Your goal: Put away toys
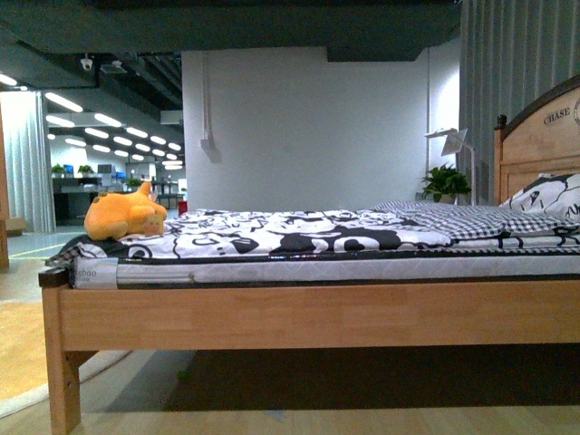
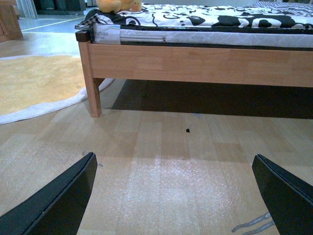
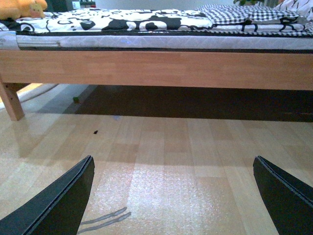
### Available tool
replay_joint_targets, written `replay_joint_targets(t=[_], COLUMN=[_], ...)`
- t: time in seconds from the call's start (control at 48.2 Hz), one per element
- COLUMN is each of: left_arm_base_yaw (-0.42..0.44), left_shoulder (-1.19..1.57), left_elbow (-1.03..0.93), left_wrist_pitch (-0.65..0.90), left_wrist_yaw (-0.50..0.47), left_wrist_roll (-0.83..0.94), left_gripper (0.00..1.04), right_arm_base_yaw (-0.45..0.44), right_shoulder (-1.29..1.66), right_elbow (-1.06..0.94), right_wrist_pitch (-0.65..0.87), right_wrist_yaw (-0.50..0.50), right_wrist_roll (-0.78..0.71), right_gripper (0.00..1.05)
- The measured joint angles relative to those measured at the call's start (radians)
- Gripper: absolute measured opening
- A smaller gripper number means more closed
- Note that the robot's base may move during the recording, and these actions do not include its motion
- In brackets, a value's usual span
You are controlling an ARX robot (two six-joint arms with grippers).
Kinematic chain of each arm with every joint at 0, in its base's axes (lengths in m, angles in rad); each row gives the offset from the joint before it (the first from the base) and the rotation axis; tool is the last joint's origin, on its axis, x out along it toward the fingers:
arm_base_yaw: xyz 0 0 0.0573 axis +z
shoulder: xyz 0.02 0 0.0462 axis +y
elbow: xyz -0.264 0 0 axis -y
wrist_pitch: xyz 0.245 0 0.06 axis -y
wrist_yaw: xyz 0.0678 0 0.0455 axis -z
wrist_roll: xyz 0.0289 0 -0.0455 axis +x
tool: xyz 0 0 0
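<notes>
Plush toy (image 1: 124, 217) (on bed (image 1: 317, 315)) lies well beyond left gripper (image 2: 173, 157).

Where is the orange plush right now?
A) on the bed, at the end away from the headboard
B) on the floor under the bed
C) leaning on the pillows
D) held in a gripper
A: the plush lies on the mattress corner farthest from the headboard.
</notes>
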Motion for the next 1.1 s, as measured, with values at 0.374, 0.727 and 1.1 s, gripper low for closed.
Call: replay_joint_targets(t=[0.374,0.727,1.1], left_arm_base_yaw=[0.000,0.000,0.000], left_shoulder=[0.000,0.000,0.000], left_elbow=[0.000,0.000,0.000], left_wrist_pitch=[0.000,0.000,0.000], left_wrist_yaw=[0.000,0.000,0.000], left_wrist_roll=[0.000,0.000,0.000], left_gripper=[0.99,0.99,0.99], right_arm_base_yaw=[0.000,0.000,0.000], right_shoulder=[0.000,0.000,0.000], right_elbow=[0.000,0.000,0.000], right_wrist_pitch=[0.000,0.000,0.000], right_wrist_yaw=[0.000,0.000,0.000], right_wrist_roll=[0.000,0.000,0.000], right_gripper=[0.98,0.98,0.98])
